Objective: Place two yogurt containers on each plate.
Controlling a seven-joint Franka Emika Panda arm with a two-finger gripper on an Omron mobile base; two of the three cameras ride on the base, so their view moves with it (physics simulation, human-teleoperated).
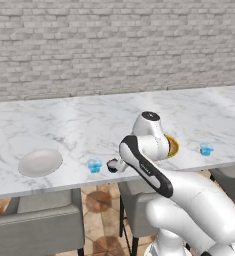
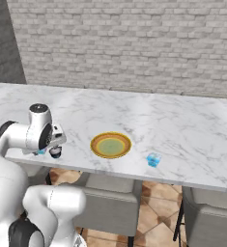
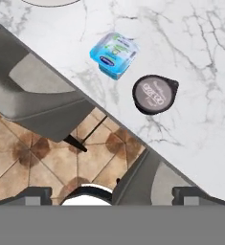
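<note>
Above the black yogurt cup (image 3: 154,94), jaws hang spread, empty.

Blue cup (image 3: 114,55) beside black cup (image 3: 154,94); plates (image 1: 40,162) bare.

The surface (image 1: 89,125) was white marble with grey veins. One plate (image 1: 40,162) was plain off-white; the other plate (image 2: 110,144) had a yellow-orange rim and green centre. Two yogurt cups (image 3: 114,55) (image 2: 154,159) were translucent light blue, and a third cup (image 3: 155,94) was black with a grey printed lid. The wall (image 1: 114,45) was grey brick, the floor (image 3: 32,158) brown patterned tile, the chairs (image 1: 36,227) grey.
</note>
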